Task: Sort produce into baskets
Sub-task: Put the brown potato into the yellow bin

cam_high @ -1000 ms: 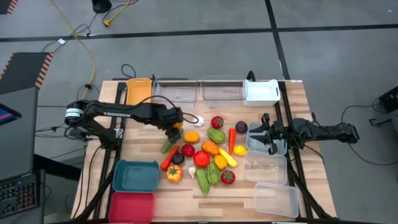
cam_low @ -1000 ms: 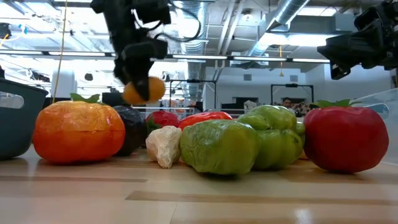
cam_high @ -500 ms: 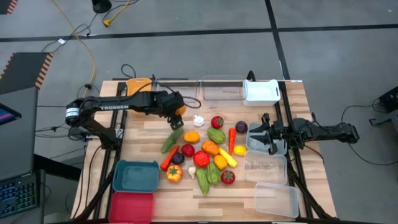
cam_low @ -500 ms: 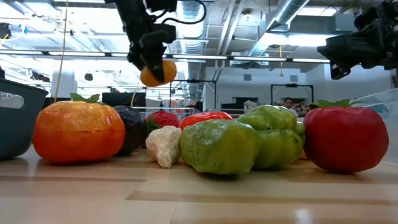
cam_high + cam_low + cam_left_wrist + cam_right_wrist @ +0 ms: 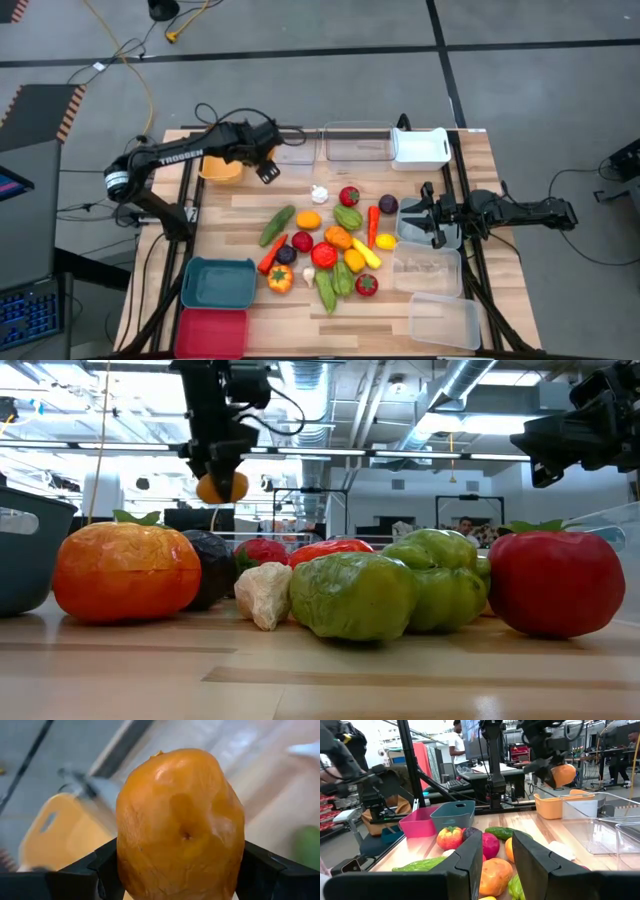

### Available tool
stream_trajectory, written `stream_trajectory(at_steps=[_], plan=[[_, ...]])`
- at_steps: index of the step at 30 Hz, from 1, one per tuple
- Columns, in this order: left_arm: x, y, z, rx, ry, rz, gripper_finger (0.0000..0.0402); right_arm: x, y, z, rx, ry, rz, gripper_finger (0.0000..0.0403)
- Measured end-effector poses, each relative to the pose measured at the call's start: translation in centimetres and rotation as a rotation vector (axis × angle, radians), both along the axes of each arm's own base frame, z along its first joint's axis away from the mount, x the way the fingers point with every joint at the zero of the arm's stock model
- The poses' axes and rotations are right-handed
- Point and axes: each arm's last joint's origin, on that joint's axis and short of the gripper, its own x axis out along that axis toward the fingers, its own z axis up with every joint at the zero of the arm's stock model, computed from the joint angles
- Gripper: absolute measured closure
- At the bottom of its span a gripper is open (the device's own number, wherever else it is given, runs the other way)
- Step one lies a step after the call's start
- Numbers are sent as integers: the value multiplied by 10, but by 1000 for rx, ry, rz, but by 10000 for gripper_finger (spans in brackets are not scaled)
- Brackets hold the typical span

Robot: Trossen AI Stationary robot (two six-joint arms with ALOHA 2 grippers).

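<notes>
My left gripper (image 5: pixel 222 482) is shut on a small orange fruit (image 5: pixel 181 827), held in the air at the far left of the table, beside the orange-yellow bin (image 5: pixel 219 166). The fruit also shows in the right wrist view (image 5: pixel 563 774), above that bin (image 5: pixel 552 806). The rest of the produce (image 5: pixel 330 245) lies in a pile on the middle of the table. My right gripper (image 5: pixel 497 865) is open and empty, over a clear bin (image 5: pixel 445 232) at the table's right. My left gripper pinches the orange fruit by its two opposite sides (image 5: pixel 125 855) between its two fingers (image 5: pixel 262 872). The fingers come from above, pointing down (image 5: pixel 215 455). The fruit sits at their free ends, lifted clear of the table and bins.
Two clear bins (image 5: pixel 285 146) (image 5: pixel 356 141) and a white bin (image 5: pixel 420 147) line the far edge. A teal bin (image 5: pixel 218 283) and a red bin (image 5: pixel 212 331) stand near left. Two more clear bins (image 5: pixel 428 270) (image 5: pixel 443 320) stand near right.
My left gripper has lifted the orange fruit from the left side of the pile and carried it toward the table's far left, to the orange-yellow bin, turning as it went. It has stayed shut on the fruit. The green cucumber beneath it has come into view.
</notes>
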Motion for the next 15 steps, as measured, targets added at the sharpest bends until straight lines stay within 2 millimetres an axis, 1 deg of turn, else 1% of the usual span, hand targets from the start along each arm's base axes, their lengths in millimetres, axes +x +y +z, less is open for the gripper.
stream_trajectory(at_steps=[9,15], plan=[[-35,31,-1,77,171,218,136,0,0,0,0,0,0,269],[-57,50,-1,66,184,372,136,0,0,0,0,0,0,269]])
